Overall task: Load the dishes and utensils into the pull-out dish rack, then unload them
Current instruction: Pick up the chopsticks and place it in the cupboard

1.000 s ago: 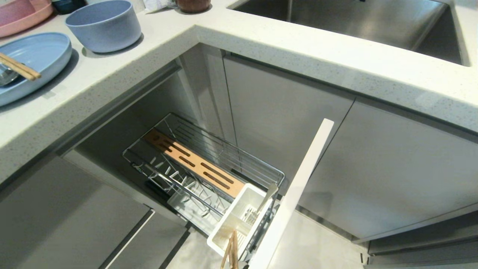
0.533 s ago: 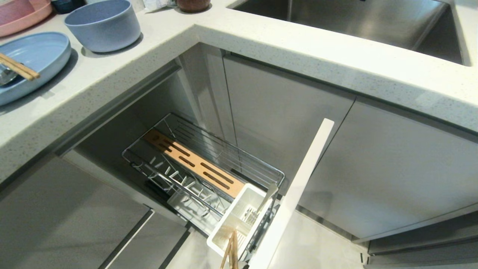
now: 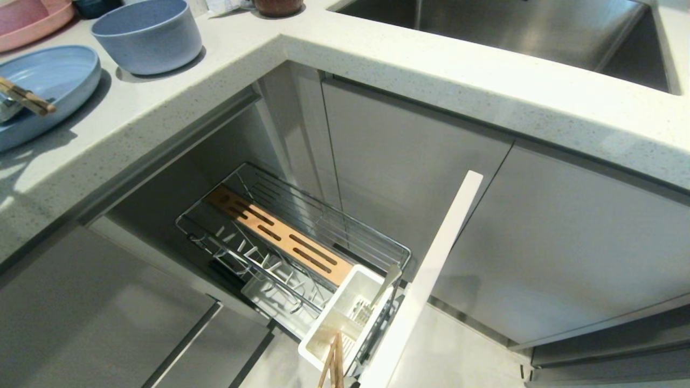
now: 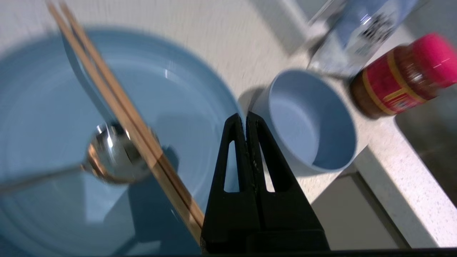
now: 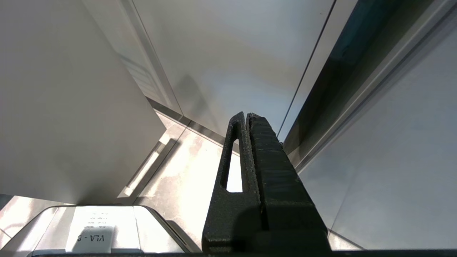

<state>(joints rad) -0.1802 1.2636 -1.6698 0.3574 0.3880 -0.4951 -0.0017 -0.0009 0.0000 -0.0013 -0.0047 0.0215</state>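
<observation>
Left hand (image 4: 245, 116) – pressed closed, empty – above the plate (image 4: 200, 92).

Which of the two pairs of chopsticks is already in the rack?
The chopsticks standing in the white utensil cup; the other pair lies across the blue plate on the counter.

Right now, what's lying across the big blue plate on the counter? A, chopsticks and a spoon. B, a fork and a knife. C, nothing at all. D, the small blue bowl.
A: the left wrist view shows the chopsticks and the spoon lying across the plate.
</observation>
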